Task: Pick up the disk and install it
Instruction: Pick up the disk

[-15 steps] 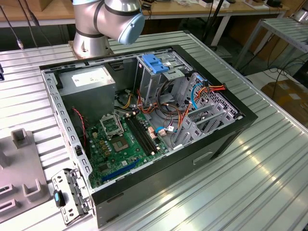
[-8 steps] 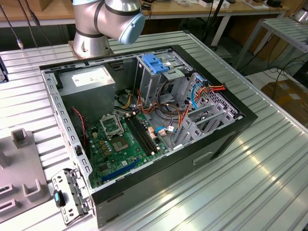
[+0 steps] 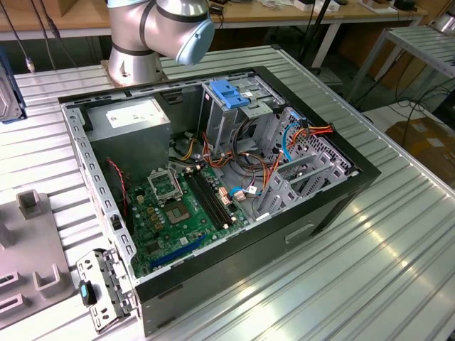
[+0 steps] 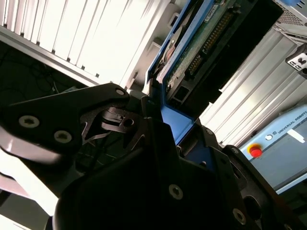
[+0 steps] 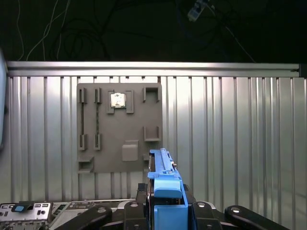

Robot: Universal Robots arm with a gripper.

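The gripper [image 4: 158,117] grips the disk [image 4: 201,42] by its blue frame, green circuit board exposed

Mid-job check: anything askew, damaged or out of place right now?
Nothing stands out. The gripper is shut on the disk, which sits straight in its grip in the first wrist view. The case lies open, cables loose inside, no visible damage.

The silver-grey cylindrical metal robot arm [image 3: 131,35] bore a pale blue round joint cap [image 3: 195,39]. Its matte black angular gripper [image 5: 165,191] carried small round silver screw heads [image 4: 63,136] along its linkages.
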